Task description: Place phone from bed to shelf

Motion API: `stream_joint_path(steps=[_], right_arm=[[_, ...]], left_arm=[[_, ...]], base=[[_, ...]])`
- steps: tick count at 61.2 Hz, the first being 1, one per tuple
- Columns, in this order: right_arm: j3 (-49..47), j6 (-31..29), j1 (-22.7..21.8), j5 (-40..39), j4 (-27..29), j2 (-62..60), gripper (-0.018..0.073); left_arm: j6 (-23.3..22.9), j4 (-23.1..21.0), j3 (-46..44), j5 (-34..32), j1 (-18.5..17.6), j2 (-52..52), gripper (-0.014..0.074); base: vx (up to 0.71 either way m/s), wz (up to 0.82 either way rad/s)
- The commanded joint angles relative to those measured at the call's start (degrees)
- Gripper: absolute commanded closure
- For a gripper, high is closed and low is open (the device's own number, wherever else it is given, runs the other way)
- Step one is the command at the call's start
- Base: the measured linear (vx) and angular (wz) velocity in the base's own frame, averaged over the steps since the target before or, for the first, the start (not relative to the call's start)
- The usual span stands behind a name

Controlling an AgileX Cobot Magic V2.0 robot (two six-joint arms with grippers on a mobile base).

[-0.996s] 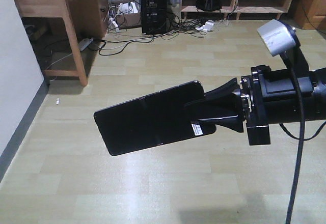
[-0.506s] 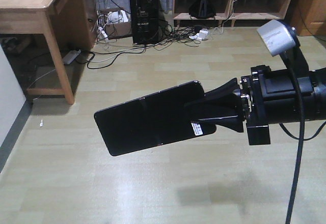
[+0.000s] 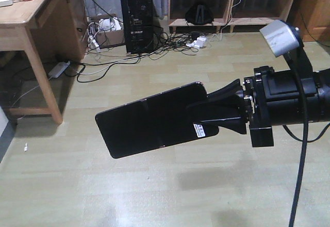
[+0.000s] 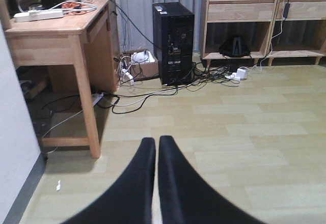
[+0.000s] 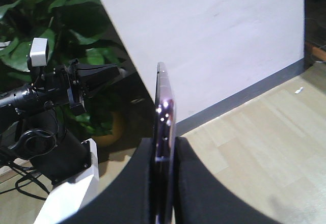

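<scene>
- Well, I'm seeing the right gripper [image 3: 200, 114] clamping the phone [image 3: 149, 121] by its stickered end, holding it aloft over the floor [image 3: 154, 191]; a finger is just above the sticker.
- The right wrist view is showing the phone only edge-on, its lower end disappearing between the fingers.
- The left gripper [image 4: 156, 141] is pressing its fingers together on nothing.
- Beyond, a wooden desk [image 3: 26, 15] is getting cut off at the left, cables [image 3: 170, 37] are tangling round a black computer tower [image 3: 136, 15], and the shelf [image 4: 239, 11] is standing farthest.
</scene>
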Motion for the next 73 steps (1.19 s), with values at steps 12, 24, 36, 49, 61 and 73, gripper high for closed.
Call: stream_joint_path(steps=[12,24,36,49,61,73], right_arm=[[-1.49,0.05,-0.05,5.11,5.77,-1.8,0.0564],[-1.49,0.05,-0.05,5.11,5.77,-1.8,0.0564],[-1.49,0.05,-0.05,5.11,5.77,-1.8,0.0564],[-1.49,0.05,-0.05,5.05,5.76,-1.8,0.0564],[-1.49,0.05,-0.05,5.05,5.76,-1.8,0.0564],[-1.49,0.05,-0.05,5.05,5.76,-1.8,0.0564]], left_arm=[[-0.22,-0.53,0.15,-3.72,-0.28,-0.27,0.0596],[-0.22,-0.53,0.15,-3.72,-0.28,-0.27,0.0596],[-0.22,-0.53,0.15,-3.72,-0.28,-0.27,0.0596],[-0.22,-0.53,0.15,-3.72,-0.28,-0.27,0.0596],[-0.22,-0.53,0.15,-3.72,-0.28,-0.27,0.0596],[-0.22,-0.53,0.15,-3.72,-0.28,-0.27,0.0596]], base=[[0.33,-0.09],[0.32,-0.18],[0.31,-0.27],[0.29,-0.36],[0.28,-0.45],[0.27,-0.52]])
